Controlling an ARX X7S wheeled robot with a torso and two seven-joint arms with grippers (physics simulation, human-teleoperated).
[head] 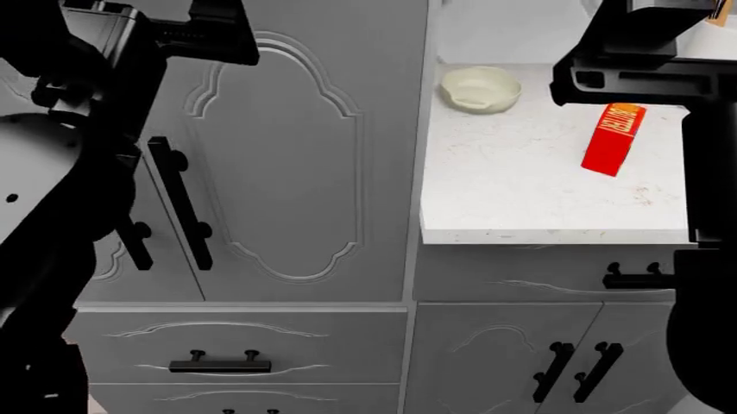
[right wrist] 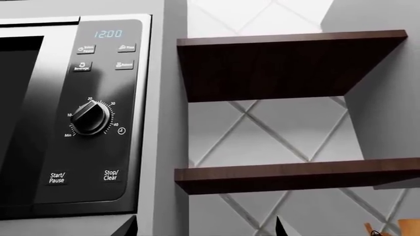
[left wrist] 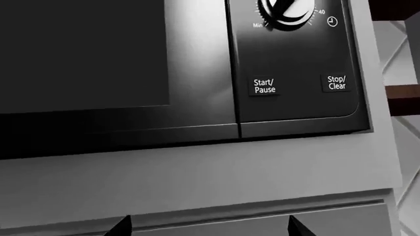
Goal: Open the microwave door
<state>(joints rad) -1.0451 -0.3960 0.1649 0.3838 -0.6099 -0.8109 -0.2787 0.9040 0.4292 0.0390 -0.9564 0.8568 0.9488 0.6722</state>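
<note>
Our head camera looks down over cabinets [head: 288, 155] and countertop [head: 519, 198]. Both wrist cameras face the microwave [right wrist: 66, 123], the left 1 nearer, sharing its control panel [left wrist: 295, 59].

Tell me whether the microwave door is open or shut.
Shut: the microwave door sits flush beside the control panel, only a thin seam between them.

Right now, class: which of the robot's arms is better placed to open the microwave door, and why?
Probably the left. Its wrist camera faces the microwave door close up, while the right one looks at the control panel and wooden shelves.

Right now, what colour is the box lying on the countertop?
Red, with yellow lettering; the box shows best in the head view.
</note>
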